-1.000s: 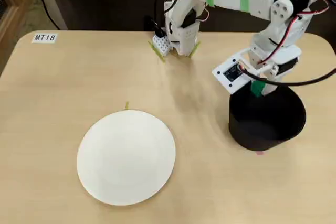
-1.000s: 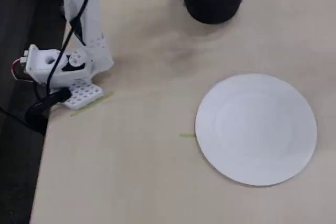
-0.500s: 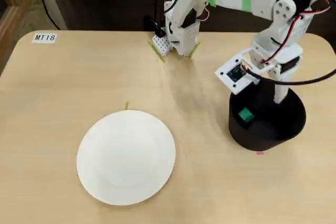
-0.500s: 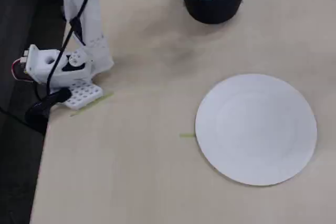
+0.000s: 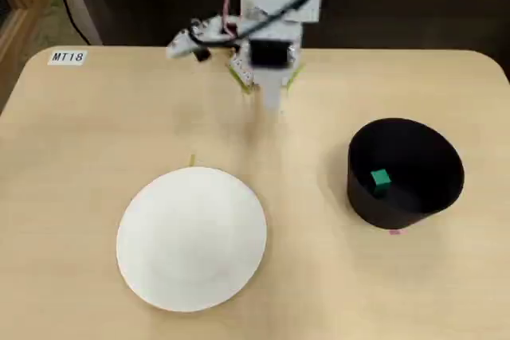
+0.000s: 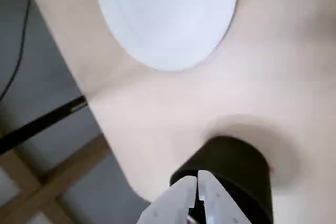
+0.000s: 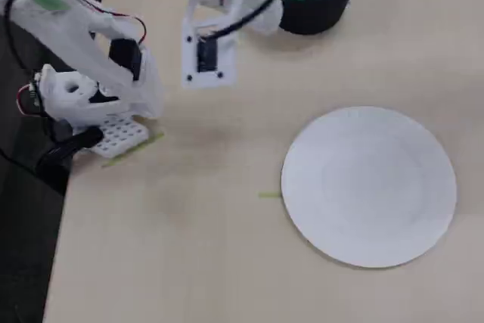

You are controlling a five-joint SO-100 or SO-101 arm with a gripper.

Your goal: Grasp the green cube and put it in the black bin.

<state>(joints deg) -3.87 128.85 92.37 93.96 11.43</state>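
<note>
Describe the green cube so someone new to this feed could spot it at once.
Start at the tan table and pass the flat white plate to the black bin on the right in a fixed view. The green cube lies inside the bin, the only bright green thing against its dark wall.

**Setting: pale wooden table, dark surround**

A light wood-grain table (image 5: 96,133) with rounded corners is seen. A white label marked "MT18" (image 5: 67,57) is stuck near its far left corner. Dark background lies behind. Wooden framing (image 6: 47,182) shows below the table's edge.
</note>
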